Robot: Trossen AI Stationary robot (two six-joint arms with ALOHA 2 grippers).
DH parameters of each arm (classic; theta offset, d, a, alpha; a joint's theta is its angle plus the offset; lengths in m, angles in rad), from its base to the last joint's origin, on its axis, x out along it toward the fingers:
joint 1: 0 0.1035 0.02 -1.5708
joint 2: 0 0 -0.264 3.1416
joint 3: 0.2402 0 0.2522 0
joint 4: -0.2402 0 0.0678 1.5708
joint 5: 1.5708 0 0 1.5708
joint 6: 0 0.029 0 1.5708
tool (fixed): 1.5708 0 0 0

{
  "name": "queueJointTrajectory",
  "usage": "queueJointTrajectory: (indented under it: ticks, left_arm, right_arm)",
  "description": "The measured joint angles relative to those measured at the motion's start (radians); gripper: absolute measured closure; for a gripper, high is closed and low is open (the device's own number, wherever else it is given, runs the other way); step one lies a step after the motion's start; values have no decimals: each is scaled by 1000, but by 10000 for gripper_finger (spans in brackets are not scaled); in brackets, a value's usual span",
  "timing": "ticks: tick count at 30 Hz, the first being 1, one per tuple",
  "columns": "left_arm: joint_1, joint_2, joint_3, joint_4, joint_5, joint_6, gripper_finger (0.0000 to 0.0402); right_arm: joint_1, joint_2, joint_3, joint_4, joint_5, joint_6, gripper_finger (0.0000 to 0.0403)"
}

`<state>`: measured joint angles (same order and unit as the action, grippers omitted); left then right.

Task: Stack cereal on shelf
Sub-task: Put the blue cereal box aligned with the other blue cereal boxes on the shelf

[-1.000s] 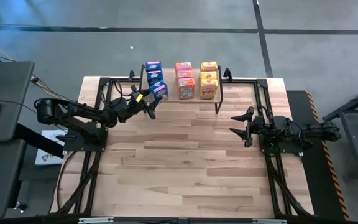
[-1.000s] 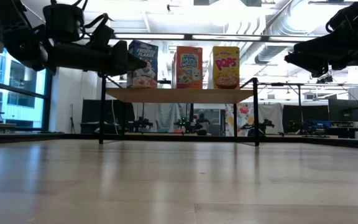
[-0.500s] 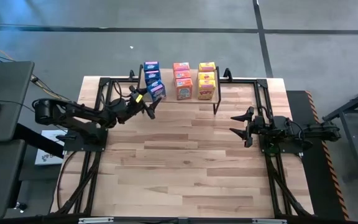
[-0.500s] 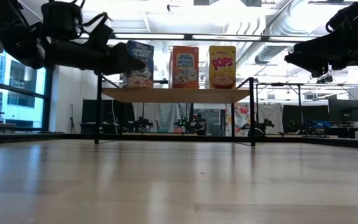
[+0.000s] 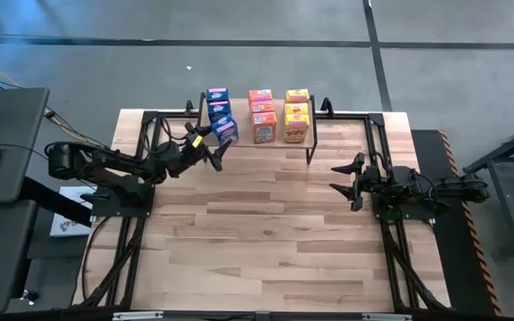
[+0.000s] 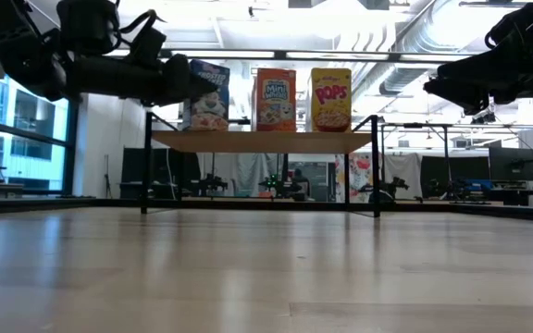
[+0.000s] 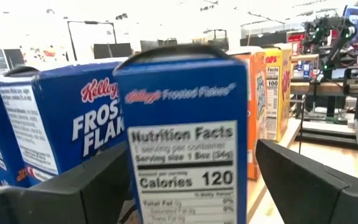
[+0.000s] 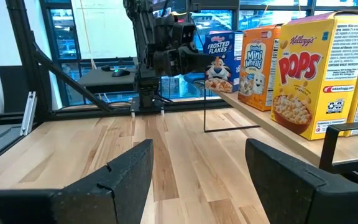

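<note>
My table (image 5: 266, 223) is pale wood planking, and at its twelve o'clock edge stands the shelf (image 6: 262, 141), a light plank on thin dark legs. On that plank stand three rows of cereal boxes, each row running front to back: the blue boxes (image 5: 220, 113) toward nine o'clock, the orange boxes (image 5: 262, 114) in the middle, the yellow boxes (image 5: 296, 114) toward three o'clock. All stand upright, printed fronts facing six o'clock. The rows stand apart with narrow gaps between them.

shelf (image 5: 315, 135): nine cereal boxes (image 5: 263, 128) | left gripper (image 5: 218, 152) beside blue row | right gripper (image 5: 344, 181) apart
</note>
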<state>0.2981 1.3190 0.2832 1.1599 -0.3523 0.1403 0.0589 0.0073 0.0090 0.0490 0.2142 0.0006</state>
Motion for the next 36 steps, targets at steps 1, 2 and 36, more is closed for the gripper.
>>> queueJointTrajectory:
  ticks: [1, 2, 36]
  left_arm:
    - [0, 0, 0, 6, 0, 0, 77]
    - [0, 0, 0, 12, 0, 1, 77]
    - [-21, -70, 2, 149, 3, 121, 77]
  right_arm:
    - [0, 0, 0, 0, 0, 0, 155]
    - [0, 0, 0, 0, 0, 0, 155]
    - [0, 0, 0, 0, 0, 0, 155]
